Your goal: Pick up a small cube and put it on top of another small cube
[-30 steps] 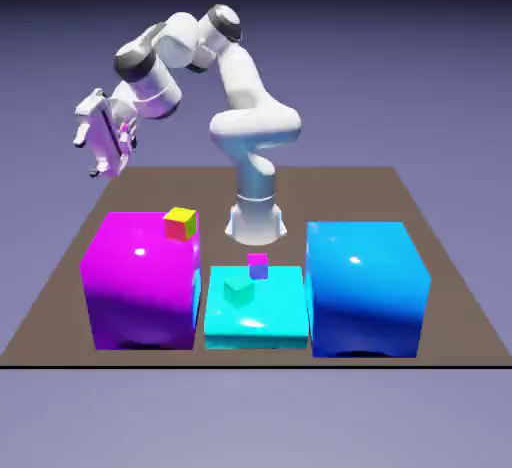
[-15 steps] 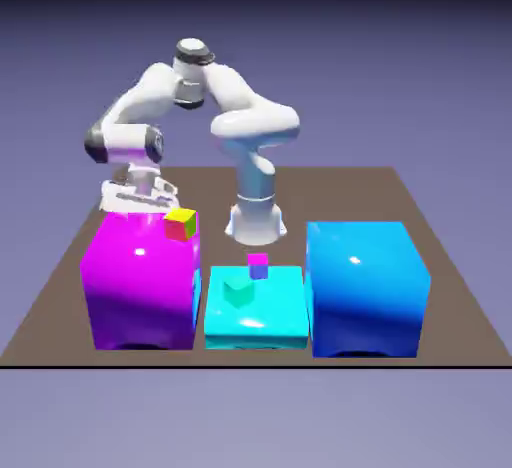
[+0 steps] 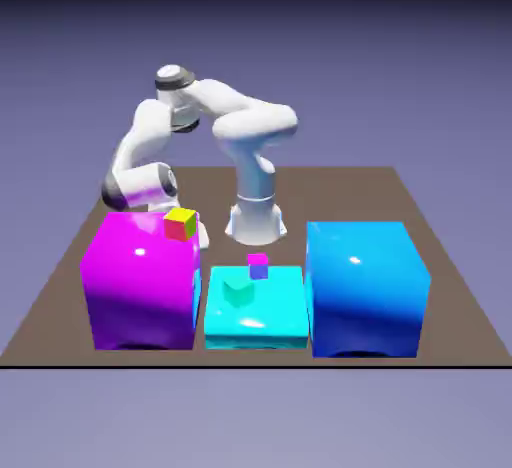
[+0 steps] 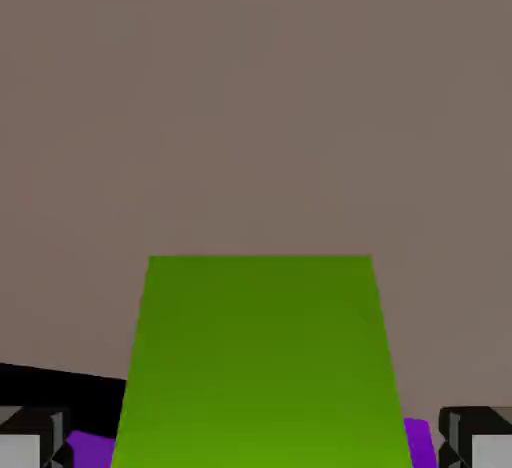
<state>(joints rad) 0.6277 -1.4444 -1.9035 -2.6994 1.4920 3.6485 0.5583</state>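
In hand view, the claw (image 4: 256, 441) gapes wide, the small cube (image 4: 260, 356) between its tips, green face square-on.

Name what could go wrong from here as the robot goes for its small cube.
The open gripper has a green-faced block filling much of the gap between its tips, so a slightly off-centre approach might nudge it.

The arm reaches down behind the magenta block; it could bump that block and perhaps shift the red-and-yellow cube seen at its top edge, the likely stacking target.
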